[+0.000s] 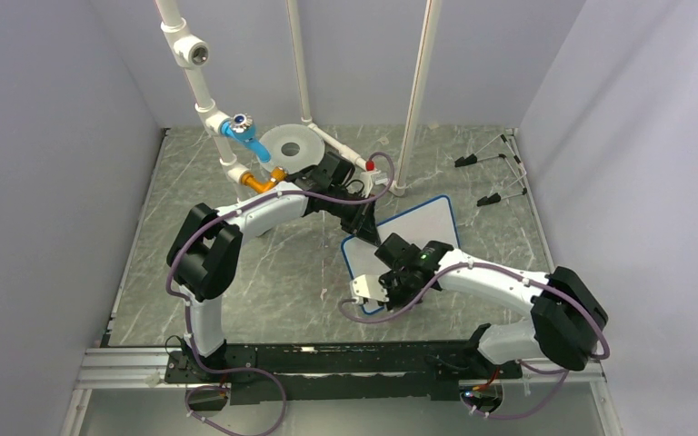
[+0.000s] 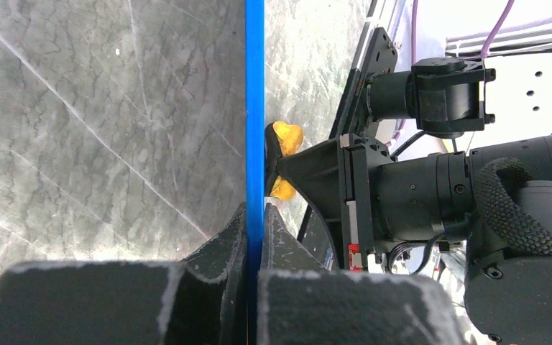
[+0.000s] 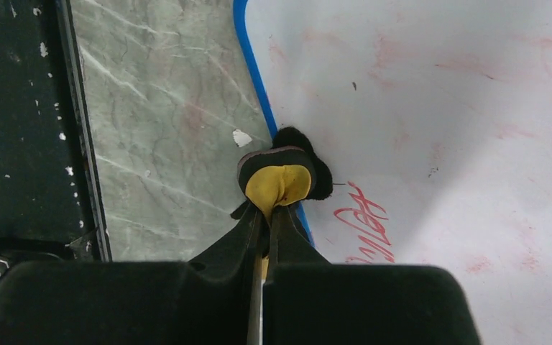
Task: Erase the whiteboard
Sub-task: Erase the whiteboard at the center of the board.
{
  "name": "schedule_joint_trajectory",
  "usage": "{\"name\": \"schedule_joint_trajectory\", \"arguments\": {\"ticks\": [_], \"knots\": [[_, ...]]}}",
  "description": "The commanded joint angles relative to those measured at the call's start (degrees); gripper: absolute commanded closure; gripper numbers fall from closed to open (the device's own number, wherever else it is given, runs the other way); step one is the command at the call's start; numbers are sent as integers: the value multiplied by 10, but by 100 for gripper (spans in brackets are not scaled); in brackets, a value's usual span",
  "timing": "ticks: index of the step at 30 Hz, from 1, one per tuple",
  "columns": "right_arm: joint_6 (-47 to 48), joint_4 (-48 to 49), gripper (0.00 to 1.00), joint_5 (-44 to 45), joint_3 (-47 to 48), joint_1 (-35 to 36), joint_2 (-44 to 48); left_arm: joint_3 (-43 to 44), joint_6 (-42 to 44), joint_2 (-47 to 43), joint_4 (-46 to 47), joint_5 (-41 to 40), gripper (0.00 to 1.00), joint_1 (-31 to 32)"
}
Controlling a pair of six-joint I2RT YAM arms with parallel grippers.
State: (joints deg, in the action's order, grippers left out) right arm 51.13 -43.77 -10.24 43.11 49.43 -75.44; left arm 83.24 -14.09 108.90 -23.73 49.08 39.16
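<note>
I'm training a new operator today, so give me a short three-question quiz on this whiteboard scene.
1. True or false: the left hand is shut on the whiteboard, at its rim.
2. What does the right hand hold? A) a marker B) a yellow-and-black eraser C) nothing
3. Fill in: the writing left on the board is ___ in colour.
Key: 1 true; 2 B; 3 red.
</note>
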Motion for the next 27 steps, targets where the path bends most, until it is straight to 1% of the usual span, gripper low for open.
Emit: {"name": "schedule_joint_trajectory", "arguments": {"ticks": [1,6,10,12,15,17,19,22,23,25,27], "knots": [[-17,25,100,16,12,-17,8,12,3,-23,15,59,100,4],[-44,71,100,2,60,-99,67,6,3,-25,18,61,100,3],[-52,82,100,9,78,-127,78,6,3,-25,20,63,100,4],[-45,79,100,7,67,-128,76,2,1,-27,26,65,100,4],[-14,49,100,-31,46,-126,71,-5,-1,-29,38,69,100,4],[13,26,100,-60,28,-115,69,-4,-1,-25,38,71,100,3],[38,8,100,-71,8,-93,65,0,0,-22,35,73,100,3],[33,11,100,-48,-20,-46,53,10,1,-18,30,74,100,4],[9,31,100,-14,-24,-34,40,13,0,-16,28,74,100,4],[-6,43,100,2,-9,-50,41,12,0,-17,27,72,100,3],[-16,51,100,-13,12,-81,58,7,0,-20,29,71,100,4]]}}
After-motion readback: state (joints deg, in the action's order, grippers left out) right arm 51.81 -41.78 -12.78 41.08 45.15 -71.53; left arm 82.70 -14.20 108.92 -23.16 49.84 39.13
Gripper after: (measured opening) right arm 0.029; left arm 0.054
